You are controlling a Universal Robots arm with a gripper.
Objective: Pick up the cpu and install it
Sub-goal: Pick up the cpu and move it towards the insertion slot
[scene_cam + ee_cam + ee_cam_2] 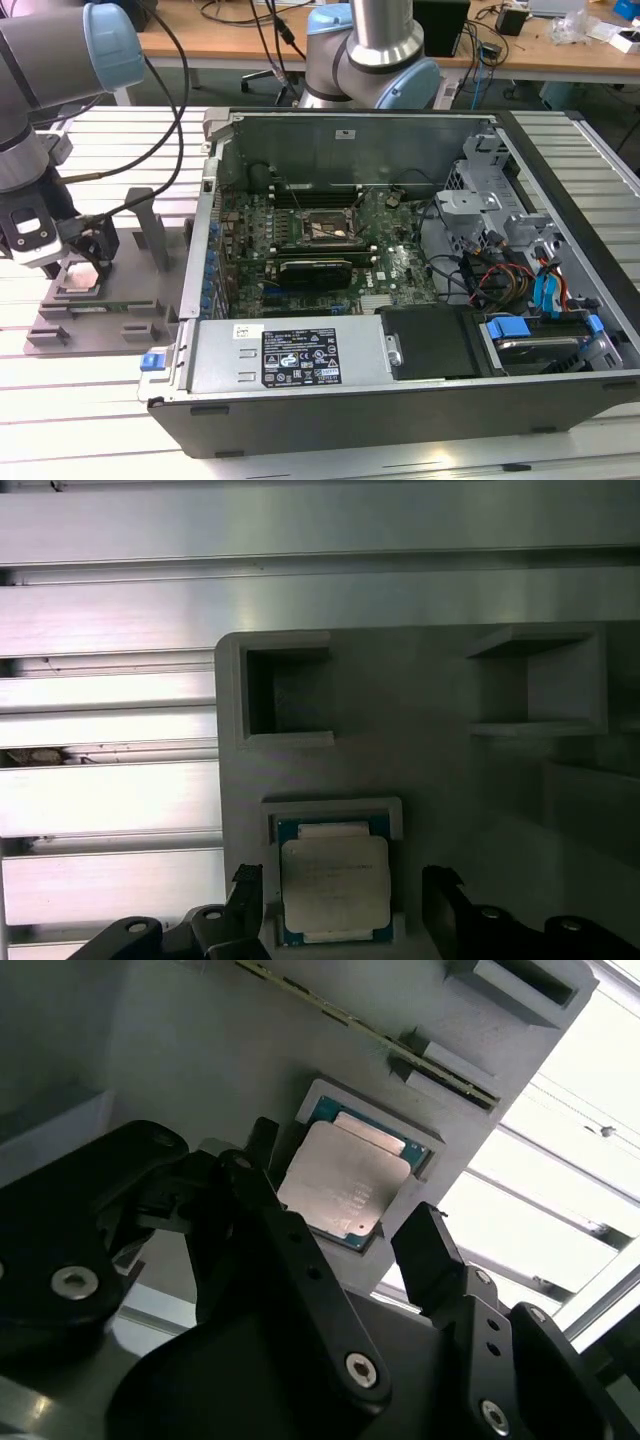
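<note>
The cpu (82, 277) is a flat square chip with a silvery top. It lies in a square pocket of the grey fixture tray (100, 322) at the exterior view's left. My gripper (86, 262) hangs just above it, open. In both wrist views the two black fingers (428, 1245) (441, 890) straddle the cpu (340, 1185) (335, 883) with a gap on each side, and nothing is held. The motherboard socket (320, 228) sits inside the open computer case, with its frame standing open.
The open computer case (560, 200) lies on its side on the slatted metal table (90, 400), right of the tray. An upright post of the tray (150, 225) stands close to the gripper. A second robot arm's base (372, 50) stands behind the case.
</note>
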